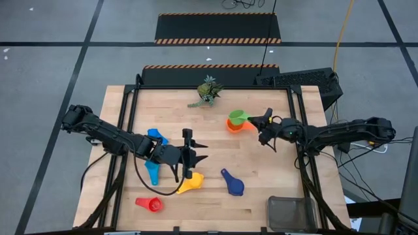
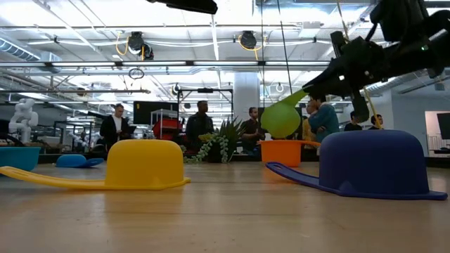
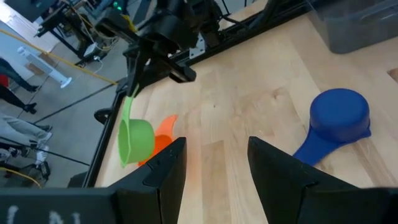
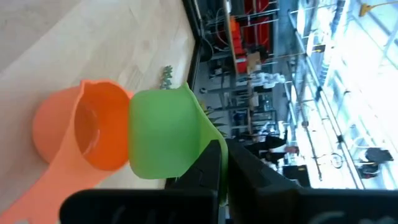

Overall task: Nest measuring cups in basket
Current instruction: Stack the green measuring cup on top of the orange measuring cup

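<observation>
My right gripper (image 1: 260, 123) is shut on the green measuring cup (image 1: 237, 117), which hangs just over the orange cup (image 1: 233, 126) standing on the table at the far right; the low view shows the green cup (image 2: 281, 119) above the orange cup (image 2: 281, 151). My left gripper (image 1: 201, 152) stands open above the table's middle with nothing between its fingers (image 3: 168, 171). The yellow cup (image 1: 191, 184) and the dark blue cup (image 1: 232, 184) lie mouth down. Two light blue cups (image 1: 157, 136) (image 1: 152, 171) and a red cup (image 1: 150, 204) lie at the left. The basket (image 1: 292, 212) sits at the near right corner. My right gripper pinches the green cup's flat handle (image 4: 210, 138) between its two fingers. The fingers come about level from the table's right side and lie along the handle. The cup is lifted clear of the table and tipped on its side, bowl close over the orange cup; whether the two touch, I cannot tell.
A small green plant sprig (image 1: 208, 91) lies at the table's far edge. A dark keyboard-like object (image 1: 300, 81) sits beyond the far right corner. Bare wood (image 1: 261, 166) stretches between the orange cup and the basket. People stand in the room behind.
</observation>
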Available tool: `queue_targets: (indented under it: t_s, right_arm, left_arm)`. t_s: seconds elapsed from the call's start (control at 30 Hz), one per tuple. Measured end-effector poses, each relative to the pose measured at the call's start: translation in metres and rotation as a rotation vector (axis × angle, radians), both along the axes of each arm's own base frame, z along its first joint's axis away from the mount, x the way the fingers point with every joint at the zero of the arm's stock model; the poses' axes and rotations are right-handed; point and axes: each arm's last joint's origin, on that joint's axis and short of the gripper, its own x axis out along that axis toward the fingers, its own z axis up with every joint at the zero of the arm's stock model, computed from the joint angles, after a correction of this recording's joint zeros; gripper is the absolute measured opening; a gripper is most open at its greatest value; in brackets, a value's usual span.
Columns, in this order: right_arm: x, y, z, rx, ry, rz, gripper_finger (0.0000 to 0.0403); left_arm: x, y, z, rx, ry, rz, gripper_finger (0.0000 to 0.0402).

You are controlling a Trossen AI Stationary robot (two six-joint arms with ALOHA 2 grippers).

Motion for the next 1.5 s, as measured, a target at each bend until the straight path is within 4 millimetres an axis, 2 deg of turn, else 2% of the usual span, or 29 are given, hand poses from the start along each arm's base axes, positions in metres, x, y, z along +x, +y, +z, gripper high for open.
queue_targets:
  t_s: [0.43,1.5]
  right_arm:
    - [-0.008,0.008,-0.018,-0.001,0.0,0.044,0.0]
    - [-0.007,0.008,-0.02,0.038,-0.004,0.062,0.0012]
  left_arm:
    - [0.002,0.002,0.003,0.013,-0.033,-0.003,0.0175]
    - [0.003,0.002,0.005,0.041,-0.049,-0.017,0.0175]
